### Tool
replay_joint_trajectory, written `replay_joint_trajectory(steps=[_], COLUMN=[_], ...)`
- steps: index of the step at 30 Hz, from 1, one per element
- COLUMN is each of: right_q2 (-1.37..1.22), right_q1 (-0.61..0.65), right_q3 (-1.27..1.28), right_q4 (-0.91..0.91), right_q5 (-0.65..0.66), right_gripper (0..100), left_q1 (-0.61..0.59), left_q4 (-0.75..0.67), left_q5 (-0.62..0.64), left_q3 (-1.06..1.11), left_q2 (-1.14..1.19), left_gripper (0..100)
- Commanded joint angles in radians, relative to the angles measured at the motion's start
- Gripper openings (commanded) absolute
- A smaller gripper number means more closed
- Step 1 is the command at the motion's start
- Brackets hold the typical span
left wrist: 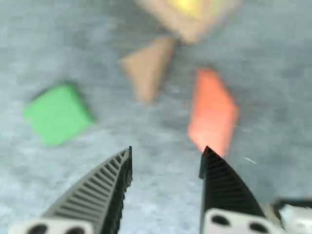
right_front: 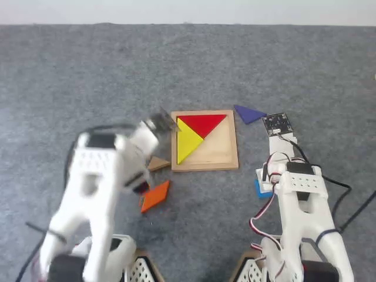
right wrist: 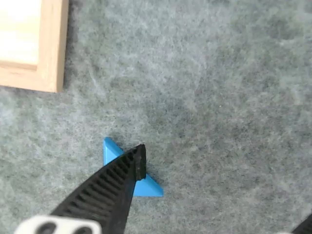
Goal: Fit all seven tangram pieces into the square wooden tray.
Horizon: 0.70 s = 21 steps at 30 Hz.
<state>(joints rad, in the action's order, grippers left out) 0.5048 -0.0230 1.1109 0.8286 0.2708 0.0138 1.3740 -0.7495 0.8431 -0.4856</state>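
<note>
One grey carpet point(right_front: 88, 64) covers the table under everything you are working with. Your left arm point(right_front: 97, 194) stands at the near left and leans toward the middle. Your right arm point(right_front: 299, 194) stands at the near right and points straight to the far side.

The square wooden tray point(right_front: 205, 165) lies between the arms, a little farther out. It holds two large triangles. The red triangle point(right_front: 202, 124) fills its far side, and the yellow triangle point(right_front: 187, 142) fills its left side, the two meeting along one edge. The rest of the tray floor is bare wood.

The purple triangle point(right_front: 249, 113) lies on the carpet just off the tray's far right corner. The orange parallelogram point(right_front: 155, 195) lies near and left of the tray, beside your left arm. The tan triangle point(right_front: 157, 163) lies just beside the tray's near left corner. The green square point(left wrist: 57, 113) rests on the carpet, apart from the tan triangle. The blue triangle point(right wrist: 148, 187) lies on the carpet to the near right of the tray.

Your left gripper point(left wrist: 165, 153) has its jaws spread, with bare carpet between them and the orange parallelogram just ahead. Your right gripper point(right wrist: 222, 190) is also spread wide and holds nothing. One of its fingertips point(right wrist: 140, 161) is over the blue triangle, but you cannot tell whether it touches.
</note>
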Motion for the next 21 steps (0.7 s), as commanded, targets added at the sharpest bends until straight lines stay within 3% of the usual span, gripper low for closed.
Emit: replay_joint_trajectory(steps=[1, 7, 12, 16, 21], right_q2=[0.042, 0.041, 0.041, 0.041, 0.042], right_q1=[-0.010, -0.010, -0.010, -0.010, -0.010], right_q3=[-0.011, -0.011, -0.011, -0.011, -0.011], right_q4=[-0.013, -0.012, -0.012, -0.012, -0.012], right_q5=[-0.002, -0.002, -0.002, -0.002, -0.002], right_gripper=[50.7, 50.7, 50.7, 50.7, 50.7], left_q1=[0.127, 0.203, 0.201, 0.198, 0.081], left_q4=[-0.017, -0.152, -0.290, -0.322, -0.316], left_q5=[0.038, 0.084, 0.069, 0.064, 0.034], left_q3=[0.177, 0.283, 0.259, 0.194, 0.088], left_q2=[-0.210, -0.152, 0.048, 0.242, 0.371], left_gripper=[22, 22, 22, 22, 21])
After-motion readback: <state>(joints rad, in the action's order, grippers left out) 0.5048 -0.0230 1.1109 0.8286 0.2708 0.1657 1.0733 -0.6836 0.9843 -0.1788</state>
